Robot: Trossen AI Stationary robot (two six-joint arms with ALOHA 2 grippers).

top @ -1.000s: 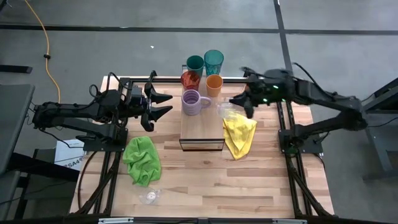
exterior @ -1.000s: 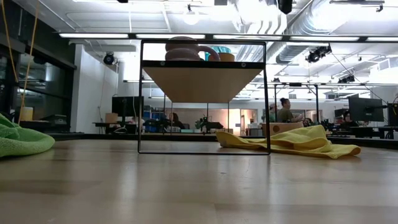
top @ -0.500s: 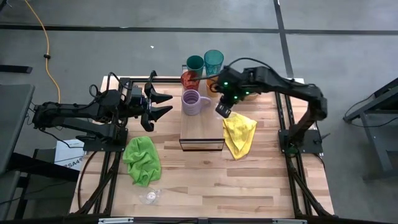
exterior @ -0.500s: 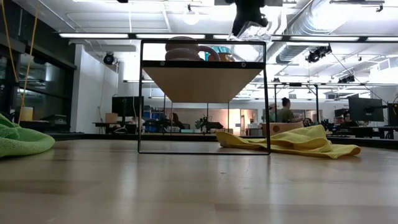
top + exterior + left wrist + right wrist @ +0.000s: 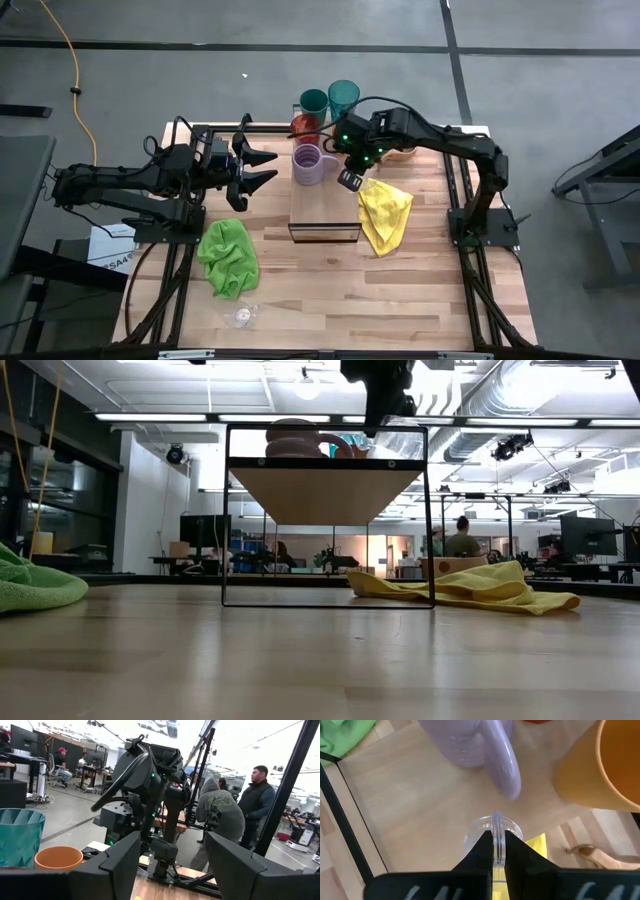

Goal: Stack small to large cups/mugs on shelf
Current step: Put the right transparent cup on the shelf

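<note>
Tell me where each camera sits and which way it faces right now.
High: above the table, looking down at a slant; both arms show, the left hand waiting beside the shelf.
Low: at table-top height, looking level under the shelf into the room; the right hand shows at the top.
Left wrist: looks past its own open hand toward the right arm, the orange cup and people.
Right wrist: looks down past its hand pinching the small clear glass.
Shared: the lavender mug, in the right wrist and high views.

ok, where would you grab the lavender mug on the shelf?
Probably the rim wall of the lavender mug, from above on the side facing the left end effector: it stands upright, mouth open, that side free. Its handle points at the right end effector, busy holding a small clear glass.
</note>
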